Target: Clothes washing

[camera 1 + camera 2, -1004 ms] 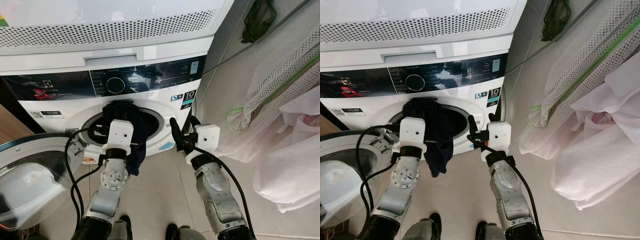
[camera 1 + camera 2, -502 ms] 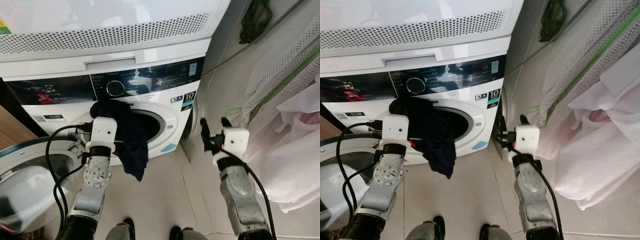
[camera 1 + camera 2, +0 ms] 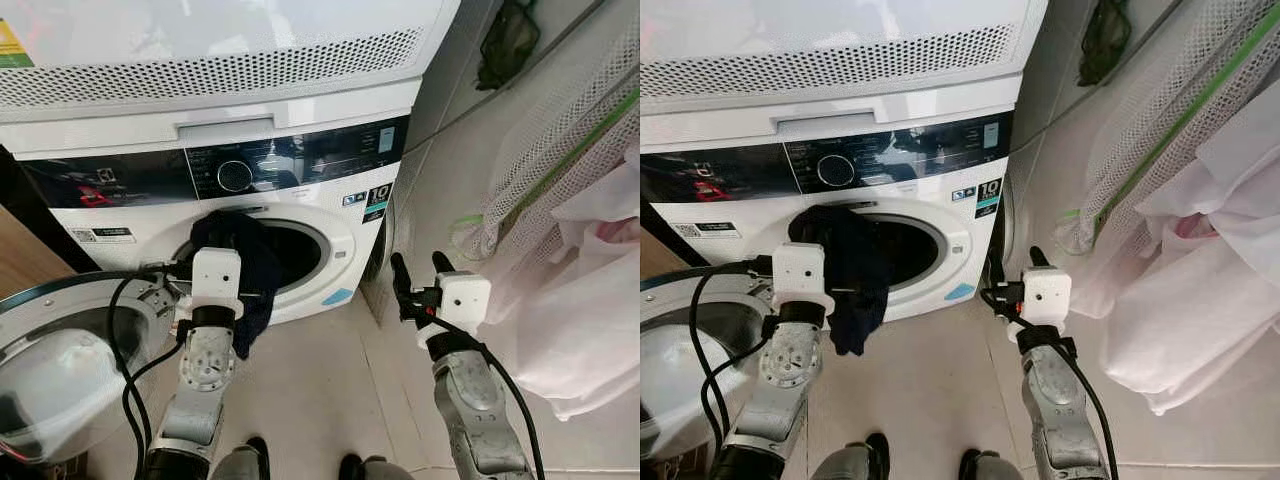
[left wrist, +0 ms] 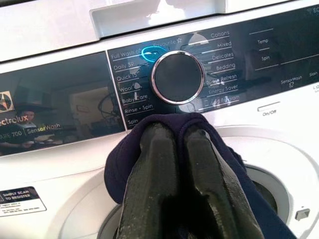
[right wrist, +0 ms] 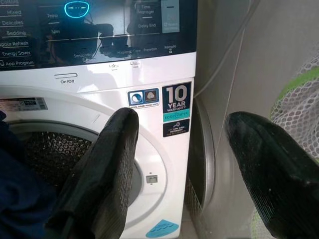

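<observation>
- Since half a second ago, the dark garment has stayed hanging in front of the drum opening, while the right gripper has drawn slightly back toward the machine's right front corner.
- White front-loading washing machine stands ahead with a perforated vent strip across its top and a dark control panel below it.
- Its round glass door is swung open on the robot's left.
- A white mesh laundry bag with a green trim hangs on the right, with pale cloth bunched below it.
- The drum opening is partly covered by the garment, which drapes from the upper left of the rim down past the lower edge.
- The left gripper is held at the opening just under the round program dial, its fingers pinched together on the dark garment.
- The right gripper hovers near the machine's lower right corner, fingers spread wide and holding nothing.
</observation>
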